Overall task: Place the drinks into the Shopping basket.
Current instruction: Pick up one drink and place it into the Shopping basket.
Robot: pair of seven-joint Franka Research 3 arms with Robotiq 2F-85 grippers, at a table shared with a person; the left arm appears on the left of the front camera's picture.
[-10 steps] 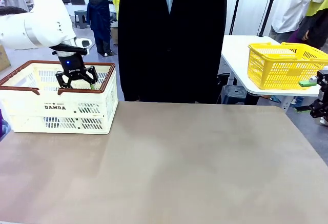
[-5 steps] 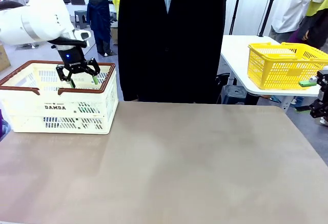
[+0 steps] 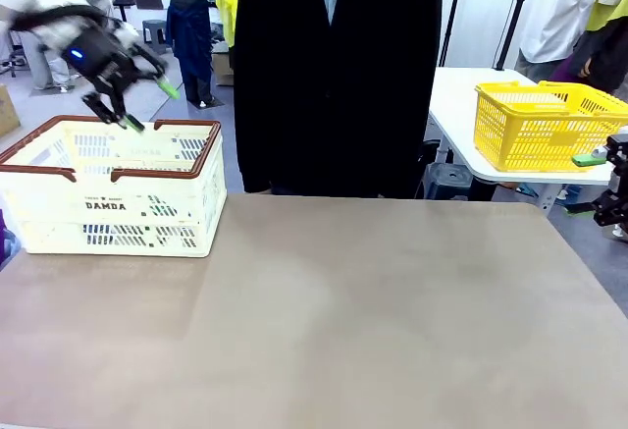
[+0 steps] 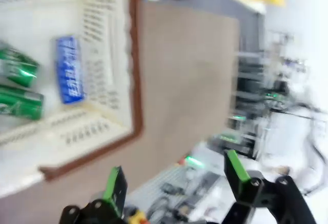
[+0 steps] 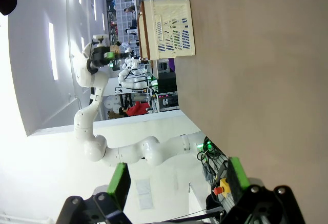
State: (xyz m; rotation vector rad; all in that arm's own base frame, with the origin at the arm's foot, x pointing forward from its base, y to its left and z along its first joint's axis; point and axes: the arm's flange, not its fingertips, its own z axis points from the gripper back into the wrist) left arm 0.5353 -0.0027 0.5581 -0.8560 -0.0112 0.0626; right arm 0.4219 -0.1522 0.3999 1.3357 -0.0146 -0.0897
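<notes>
Left hand (image 3: pixel 130 97) is up above the back-left rim of the Shopping basket (image 3: pixel 118 215), tilted, fingers spread apart, nothing between them. The left wrist view confirms it: green pads wide apart, empty gap.

Shopping basket sits at the far-left corner of the surface (image 3: pixel 324 321), "DAMDA" side facing the robot. Left wrist view looks down into it: two green cans (image 4: pixel 18 85) lie on their sides next to each other, and the blue pack (image 4: pixel 69 76) lies flat just beside them, near the basket wall. All three are on the basket floor, blurry but readable.

Right hand (image 3: pixel 616 188) is at the far right edge of the front view, off the surface. In the right wrist view (image 5: pixel 177 185) its fingers stand wide apart, holding nothing.

Person in dark jacket (image 3: pixel 334 76) stands at the far side. Yellow mesh basket (image 3: pixel 545 125) sits on a separate white table (image 3: pixel 453 105) to the right.
</notes>
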